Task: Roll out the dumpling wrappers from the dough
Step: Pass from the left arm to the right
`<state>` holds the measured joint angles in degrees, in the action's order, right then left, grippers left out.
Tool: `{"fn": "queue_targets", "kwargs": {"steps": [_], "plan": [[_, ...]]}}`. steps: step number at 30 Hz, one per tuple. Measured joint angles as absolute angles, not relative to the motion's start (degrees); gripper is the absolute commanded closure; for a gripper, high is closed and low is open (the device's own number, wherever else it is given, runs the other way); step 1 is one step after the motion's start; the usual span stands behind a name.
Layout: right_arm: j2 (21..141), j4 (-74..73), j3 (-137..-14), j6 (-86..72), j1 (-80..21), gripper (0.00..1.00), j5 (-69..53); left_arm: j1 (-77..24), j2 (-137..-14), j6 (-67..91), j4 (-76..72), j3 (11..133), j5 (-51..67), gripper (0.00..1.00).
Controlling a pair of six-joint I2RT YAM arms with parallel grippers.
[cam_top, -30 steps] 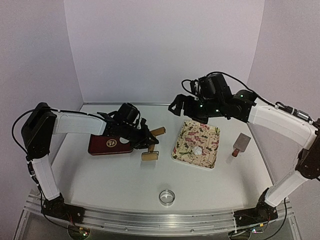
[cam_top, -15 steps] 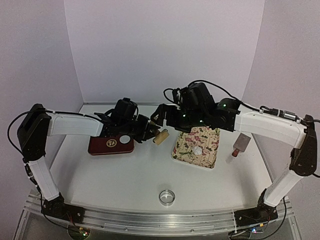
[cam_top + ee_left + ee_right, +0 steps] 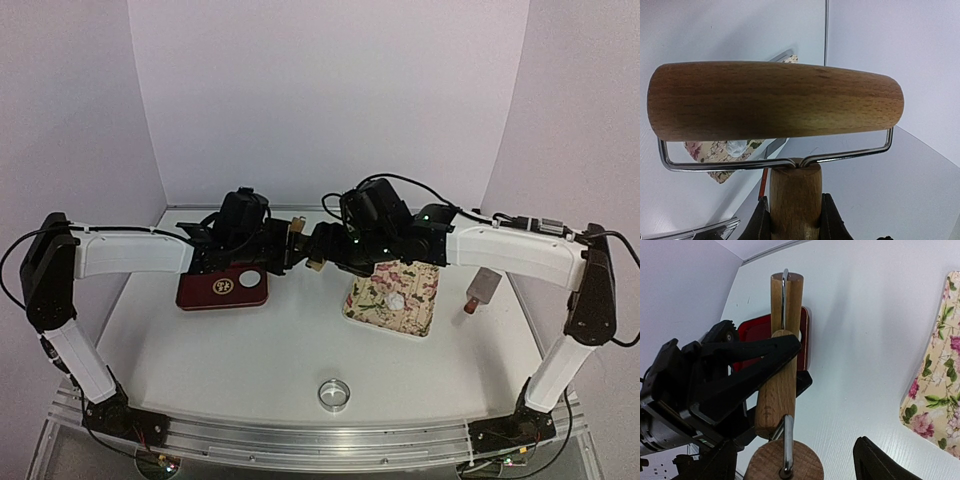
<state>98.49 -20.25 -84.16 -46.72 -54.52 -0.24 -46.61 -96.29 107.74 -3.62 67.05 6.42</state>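
Right gripper (image 3: 322,246) hangs with its jaws spread wide, straddling the near barrel of the wooden roller (image 3: 779,390); whether it touches the wood I cannot tell. The left gripper (image 3: 795,212) is clenched on the roller's handle. The roller's long axis runs straight from one pincer to the other, in the air between the red board (image 3: 205,292) and the floral tray (image 3: 372,272). The dough (image 3: 397,299) sits on that tray, below the right arm and nearer to it. One white wrapper (image 3: 248,281) lies on the board.
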Motion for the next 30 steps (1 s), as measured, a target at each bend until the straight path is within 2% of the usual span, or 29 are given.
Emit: {"fn": "queue_targets", "kwargs": {"steps": [4,10,12,21,22,30], "plan": [[99.70,-20.09,-84.42,-46.50,-54.52,0.41,-1.90,-46.61,-96.29,108.84,-3.63,67.05,5.69,1.00],[99.95,-18.89,-84.77,-45.52,-54.52,0.43,-3.28,-46.94,-96.29,109.63,-3.61,67.05,5.46,1.00],[100.47,-18.61,-85.35,-45.03,-54.52,0.47,-3.58,-47.23,-96.29,109.69,-3.60,67.05,5.41,1.00],[103.82,-17.65,-88.06,-43.69,-54.33,0.97,-3.59,-47.48,-95.78,110.08,-2.46,66.82,4.64,1.00],[103.88,-17.30,-88.31,-44.33,-54.29,0.99,-3.66,-47.47,-95.45,110.18,-2.62,66.60,4.24,0.99],[103.74,-16.72,-88.30,-44.76,-54.43,1.00,-2.74,-47.22,-93.03,108.59,-7.01,62.57,4.92,0.47]]}}
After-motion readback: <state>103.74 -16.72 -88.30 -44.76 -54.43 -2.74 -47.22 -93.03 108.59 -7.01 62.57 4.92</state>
